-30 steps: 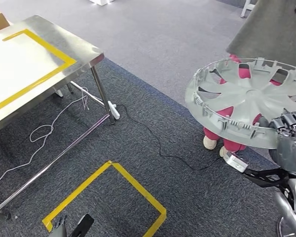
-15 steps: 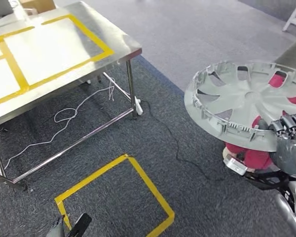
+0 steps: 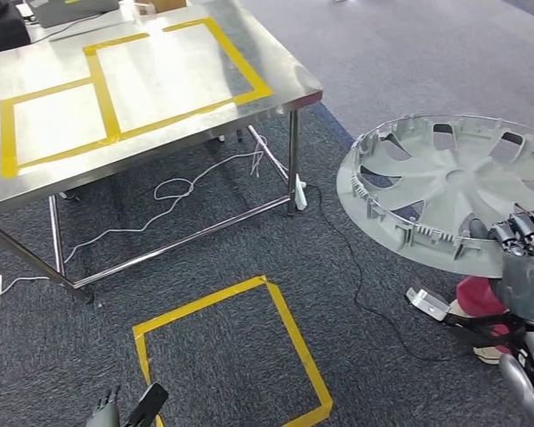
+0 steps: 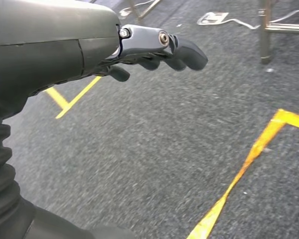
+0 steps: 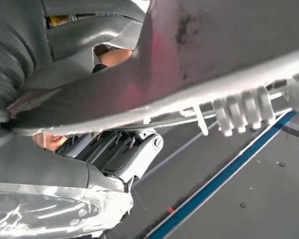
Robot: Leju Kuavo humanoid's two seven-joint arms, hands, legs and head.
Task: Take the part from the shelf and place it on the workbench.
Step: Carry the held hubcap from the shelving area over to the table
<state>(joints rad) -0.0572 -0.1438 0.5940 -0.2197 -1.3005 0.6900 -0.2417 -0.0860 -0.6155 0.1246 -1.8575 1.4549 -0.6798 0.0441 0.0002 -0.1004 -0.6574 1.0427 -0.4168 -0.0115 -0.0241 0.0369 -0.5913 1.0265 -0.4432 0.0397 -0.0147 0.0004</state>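
1. One grey wheel cover [image 3: 452,182] rides roughly level above the carpet, gripped at its near rim by the right hand [image 3: 528,258]; dark fingers [image 3: 520,222] curl over the edge onto its upper face.
2. From the right wrist, the cover's rim [image 5: 201,84] with its row of clips lies across the hand [image 5: 114,154], which grips it from below.
3. Left hand [image 4: 155,47] hangs low over the carpet, holding nothing, fingers stretched out and slightly apart; in the head view its tips [image 3: 126,409] show low, well apart from the cover.
4. Steel workbench [image 3: 291,89] stands ahead and to the left of the right hand, well apart from the cover. Yellow tape [image 3: 103,84] marks two boxes on its top.
5. Yellow tape square [image 3: 298,342] on the carpet lies between the two hands, nearer the left.
6. White cable [image 3: 173,191] loops under the bench; a black cable [image 3: 348,258] runs over the carpet below the cover's left edge.
7. A person's legs in pink trousers and pale shoes show just beneath the right hand.
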